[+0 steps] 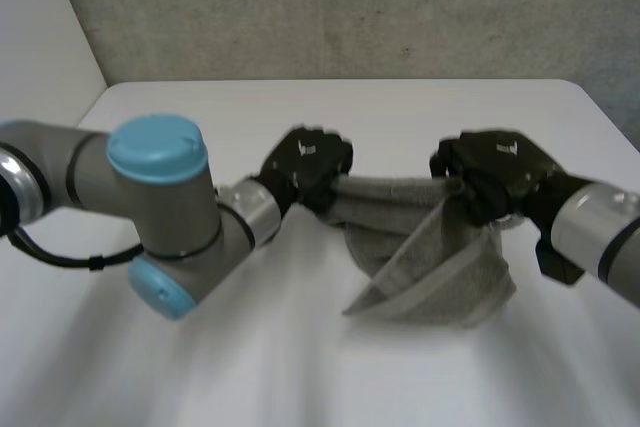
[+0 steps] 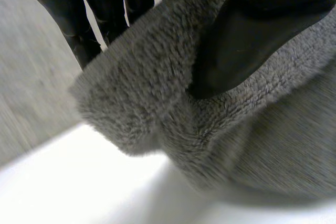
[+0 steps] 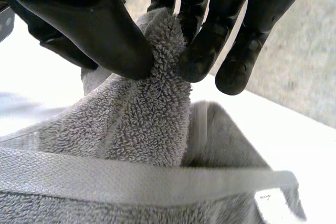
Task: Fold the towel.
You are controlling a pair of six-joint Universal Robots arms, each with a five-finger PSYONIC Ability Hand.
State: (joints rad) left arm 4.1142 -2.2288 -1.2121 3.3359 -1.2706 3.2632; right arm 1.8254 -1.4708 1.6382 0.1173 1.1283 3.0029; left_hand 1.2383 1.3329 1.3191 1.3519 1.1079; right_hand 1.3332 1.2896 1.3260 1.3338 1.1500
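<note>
Pinching with right hand fingers and thumb a bunched fold of fluffy grey terry towel. Gripped likewise by left hand at the opposite end, sagging below both onto white table. Could slip free: shallow pinch, heavy slack.

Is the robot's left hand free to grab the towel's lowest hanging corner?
Probably not right now. The left hand is pinching the towel at its upper edge, as is the right hand. Nothing on the table blocks the way, but it would have to let go first.
</note>
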